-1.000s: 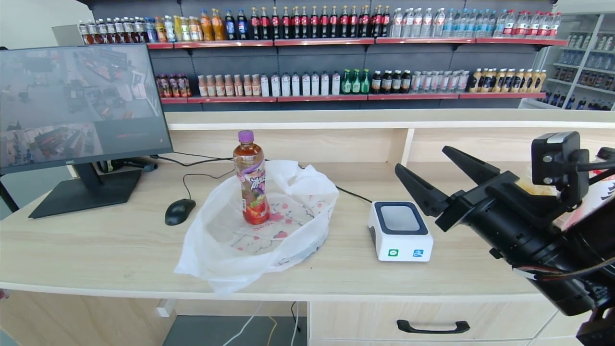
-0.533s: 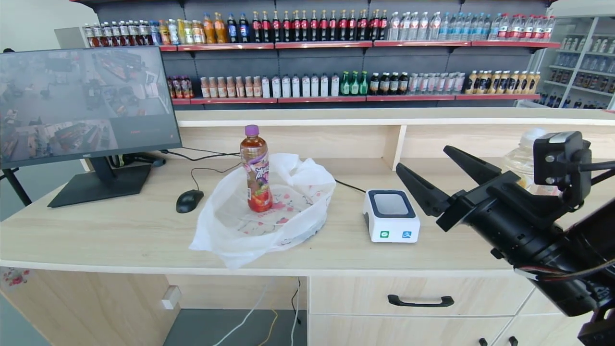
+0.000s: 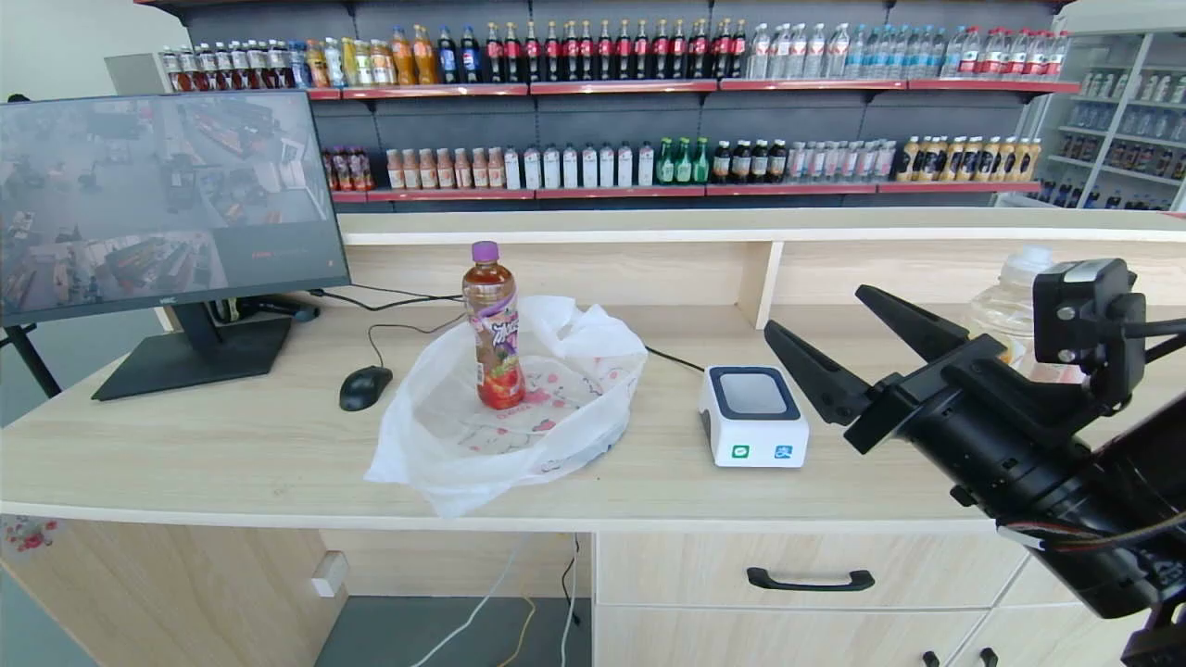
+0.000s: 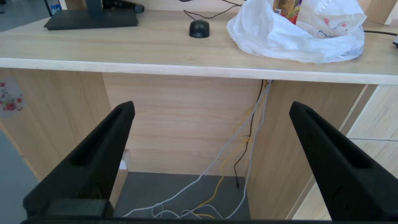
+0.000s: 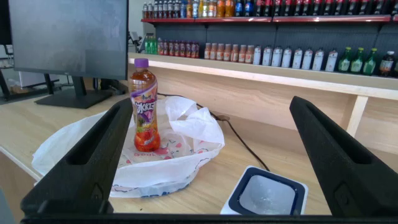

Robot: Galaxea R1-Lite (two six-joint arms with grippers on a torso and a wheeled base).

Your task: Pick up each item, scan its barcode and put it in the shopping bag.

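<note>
Right gripper point(image 3: 815, 310) spread wide, empty, right of barcode scanner point(image 3: 752, 428), not touching it; tea bottle point(image 3: 491, 324) upright in white shopping bag point(image 3: 519, 426) on counter point(image 3: 232, 454), mouse point(image 3: 364, 386) left of bag. Left wrist view: left gripper point(image 4: 211, 109) spread, empty, below counter edge. Right wrist view: jaws apart, bottle in bag beyond, scanner nearer

The right arm point(image 3: 1019, 445) hides most of a clear container point(image 3: 1003, 301), perhaps a jug. The head view's left edge cuts the monitor point(image 3: 167, 195).
</note>
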